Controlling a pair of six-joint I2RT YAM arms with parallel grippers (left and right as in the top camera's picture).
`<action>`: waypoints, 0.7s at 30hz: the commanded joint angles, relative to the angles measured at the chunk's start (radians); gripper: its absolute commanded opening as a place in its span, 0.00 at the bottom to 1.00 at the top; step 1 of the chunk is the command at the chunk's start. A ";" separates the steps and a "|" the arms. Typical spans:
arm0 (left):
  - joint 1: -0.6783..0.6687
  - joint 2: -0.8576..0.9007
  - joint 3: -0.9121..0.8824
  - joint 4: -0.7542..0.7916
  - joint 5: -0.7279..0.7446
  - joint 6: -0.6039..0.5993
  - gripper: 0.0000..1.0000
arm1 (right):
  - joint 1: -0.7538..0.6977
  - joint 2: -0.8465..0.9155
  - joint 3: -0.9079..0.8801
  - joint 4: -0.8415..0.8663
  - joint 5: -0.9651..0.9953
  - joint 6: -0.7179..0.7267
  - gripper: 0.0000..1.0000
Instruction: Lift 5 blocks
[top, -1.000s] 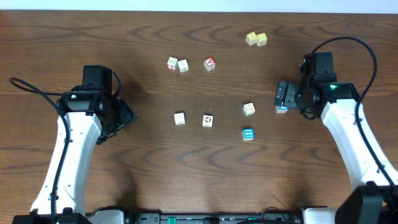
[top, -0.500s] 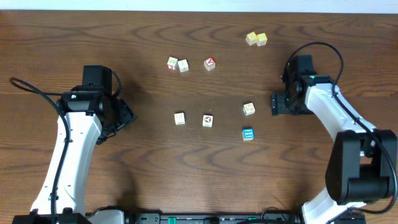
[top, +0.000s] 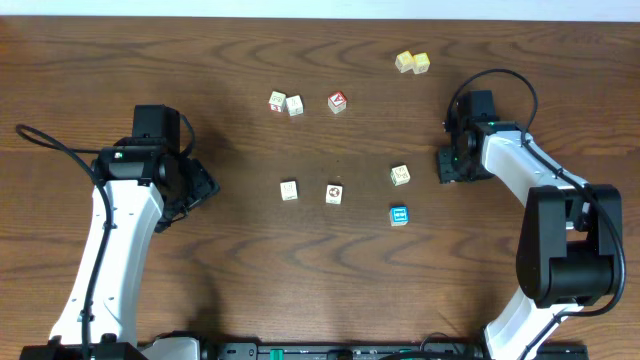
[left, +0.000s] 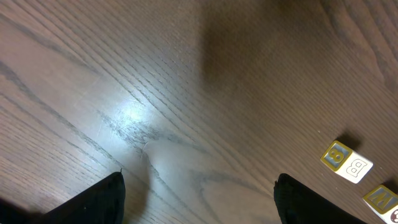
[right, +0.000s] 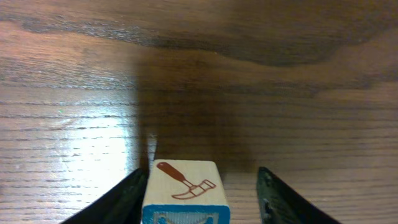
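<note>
Plainly, the hammer block (right: 185, 182) sat between the right gripper's (right: 202, 193) half-open fingers, touching one, clear of the other.

Even overhead light is falling on the dark wood table (top: 330, 290), giving a sharp, moderately bright top view. In the left wrist view, a pale glare patch is shining at centre-left beneath a soft shadow. In the right wrist view, glare is whitening the lower left, shadow is darkening the wood behind the hammer-printed block (right: 185, 183), and the near fingers (right: 119, 203) are blurring.
</note>
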 joint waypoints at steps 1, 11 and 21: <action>0.005 -0.004 0.011 -0.004 -0.017 -0.005 0.77 | 0.006 0.030 0.012 0.002 -0.027 -0.004 0.49; 0.005 -0.004 0.011 -0.004 -0.017 -0.005 0.77 | 0.006 0.042 0.012 -0.052 -0.049 -0.001 0.18; 0.005 -0.004 0.011 -0.004 -0.017 -0.005 0.77 | 0.006 0.041 0.031 -0.229 -0.135 0.087 0.17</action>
